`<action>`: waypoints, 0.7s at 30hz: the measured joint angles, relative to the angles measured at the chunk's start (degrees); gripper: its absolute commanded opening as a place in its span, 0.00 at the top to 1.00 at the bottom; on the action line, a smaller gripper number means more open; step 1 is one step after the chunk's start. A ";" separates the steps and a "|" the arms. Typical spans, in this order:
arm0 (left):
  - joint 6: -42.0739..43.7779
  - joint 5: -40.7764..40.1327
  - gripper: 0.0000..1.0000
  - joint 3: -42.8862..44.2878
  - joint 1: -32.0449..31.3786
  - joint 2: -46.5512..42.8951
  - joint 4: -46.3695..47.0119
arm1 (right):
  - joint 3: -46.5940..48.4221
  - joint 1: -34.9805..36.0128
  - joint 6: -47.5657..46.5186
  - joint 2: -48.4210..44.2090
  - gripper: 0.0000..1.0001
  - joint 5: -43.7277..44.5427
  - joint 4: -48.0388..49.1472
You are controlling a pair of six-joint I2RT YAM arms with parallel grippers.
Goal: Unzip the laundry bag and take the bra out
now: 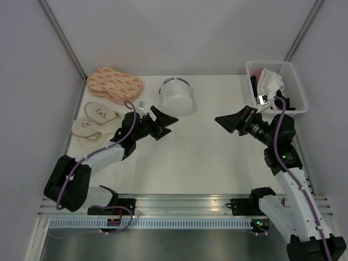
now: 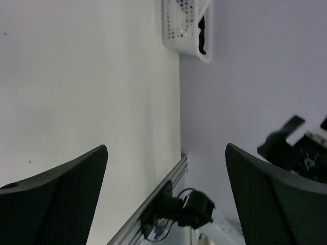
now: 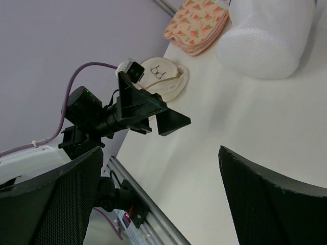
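The laundry bag is a round white mesh pouch with a dark zip line round its rim, standing at the back middle of the table; it also shows in the right wrist view. The bra is not visible. My left gripper is open and empty, hovering just in front and left of the bag, pointing right. My right gripper is open and empty, to the right of the bag, pointing left. The two grippers face each other across bare table.
A white lattice basket with cloth and dark items stands at the back right, also in the left wrist view. Pink patterned slippers and cream slippers lie at the back left. Grey walls enclose the table.
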 measured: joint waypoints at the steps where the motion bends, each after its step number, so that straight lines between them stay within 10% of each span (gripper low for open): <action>1: -2.27 -1.31 0.00 0.04 0.00 2.32 1.55 | 1.38 0.00 -1.64 -1.22 0.02 1.42 -2.56; 21: -30.75 -26.43 0.00 24.98 0.09 25.55 -6.60 | 4.94 0.02 -14.25 -8.02 0.02 10.60 -21.94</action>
